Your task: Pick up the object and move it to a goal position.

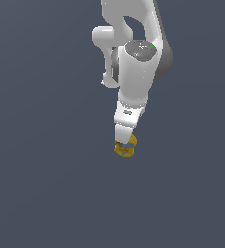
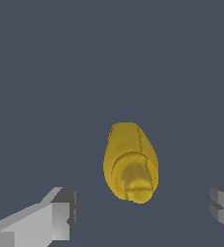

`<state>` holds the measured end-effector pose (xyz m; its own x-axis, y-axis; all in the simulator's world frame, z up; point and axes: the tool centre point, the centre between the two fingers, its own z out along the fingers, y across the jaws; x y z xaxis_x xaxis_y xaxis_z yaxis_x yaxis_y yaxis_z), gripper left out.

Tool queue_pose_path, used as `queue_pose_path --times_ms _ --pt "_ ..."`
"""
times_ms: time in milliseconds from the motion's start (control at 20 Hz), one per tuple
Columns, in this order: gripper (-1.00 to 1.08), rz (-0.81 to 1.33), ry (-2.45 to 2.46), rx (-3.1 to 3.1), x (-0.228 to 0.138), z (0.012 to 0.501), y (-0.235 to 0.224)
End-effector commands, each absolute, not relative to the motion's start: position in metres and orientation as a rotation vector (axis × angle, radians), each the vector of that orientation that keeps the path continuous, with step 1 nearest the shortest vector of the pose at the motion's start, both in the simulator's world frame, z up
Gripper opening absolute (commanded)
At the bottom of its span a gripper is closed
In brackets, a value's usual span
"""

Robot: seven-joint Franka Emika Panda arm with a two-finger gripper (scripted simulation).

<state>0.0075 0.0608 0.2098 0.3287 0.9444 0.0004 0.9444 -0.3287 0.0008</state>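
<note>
The object [image 2: 130,161] is a small mustard-yellow lumpy item lying on the flat grey surface. In the exterior view it [image 1: 125,147] shows just below the arm's hand, with a light blue band across it, partly hidden by the hand. My gripper [image 2: 144,212] is open, its two grey fingers [image 2: 61,217] spread wide, one on each side of the object with clear gaps. The object is between the fingers and they do not touch it. In the exterior view the gripper [image 1: 126,141] sits right over the object.
The white arm [image 1: 136,68] reaches down from the top of the exterior view. The plain grey surface [image 1: 46,184] lies all around, with no other objects in view.
</note>
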Motion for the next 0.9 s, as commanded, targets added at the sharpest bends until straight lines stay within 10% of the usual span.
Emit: queue_pose_path --times_ms 0,500,550,850 --pt "1.00 0.000 1.821 2.560 0.007 0.198 0.061" --pt "1.00 0.000 1.825 2.557 0.008 0.170 0.061" --pt "-1.00 0.000 1.825 2.557 0.008 0.170 0.061" --pt "-1.00 0.000 1.825 2.557 0.008 0.170 0.061"
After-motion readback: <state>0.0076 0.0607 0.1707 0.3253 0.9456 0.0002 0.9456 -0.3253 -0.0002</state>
